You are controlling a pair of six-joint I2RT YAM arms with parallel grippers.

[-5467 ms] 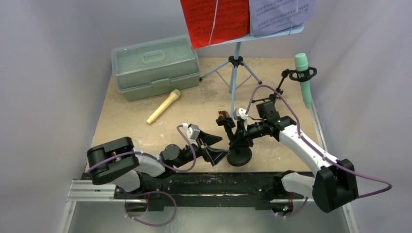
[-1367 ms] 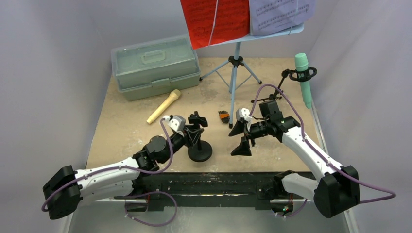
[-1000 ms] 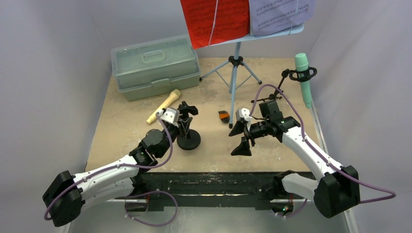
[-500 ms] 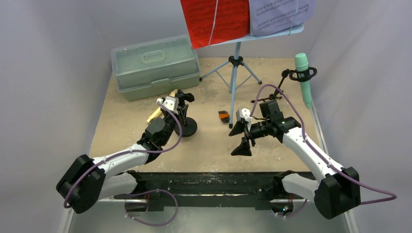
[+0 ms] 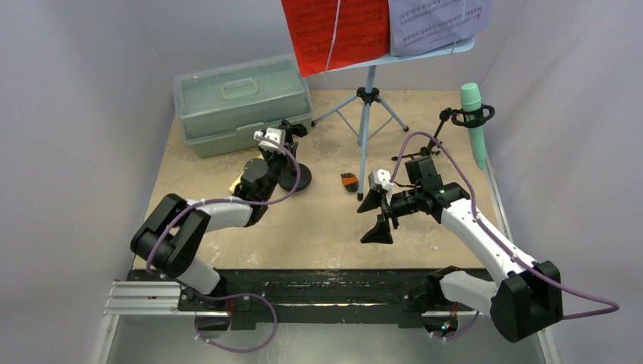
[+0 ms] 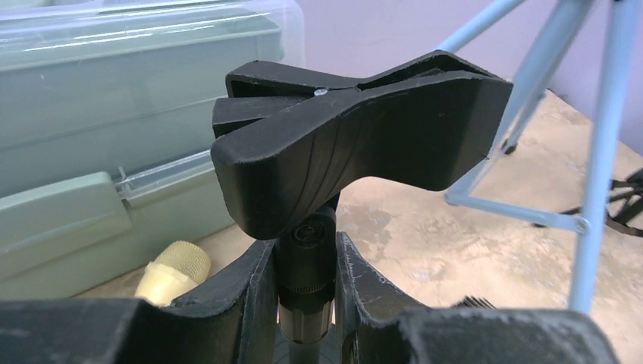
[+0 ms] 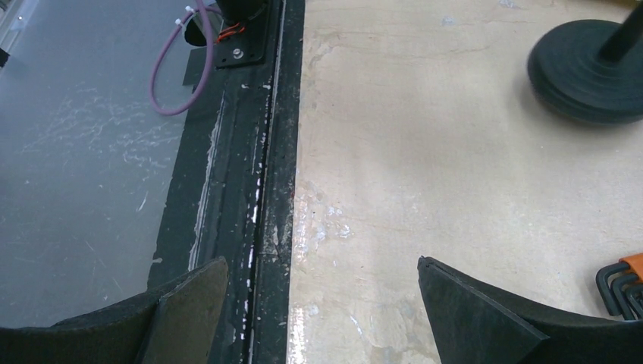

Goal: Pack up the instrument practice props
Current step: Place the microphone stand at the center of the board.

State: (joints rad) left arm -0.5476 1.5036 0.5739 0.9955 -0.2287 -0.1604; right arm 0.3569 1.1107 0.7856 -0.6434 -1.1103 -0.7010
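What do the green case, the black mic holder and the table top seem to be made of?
The green case looks like translucent plastic, glossy: light passes through its lid. The black mic holder looks like matte moulded plastic, perhaps rubbery, with fine ribs on its clip. The table top looks like tan board, worn, with pale scuffs.

- The pale green translucent plastic case [image 5: 243,98] blocks the far left, just behind the black round-base mic holder [image 6: 356,144].
- The light-blue tripod legs [image 5: 365,114] obstruct the far centre.
- The bare tan tabletop [image 5: 318,227] at near centre is passable.
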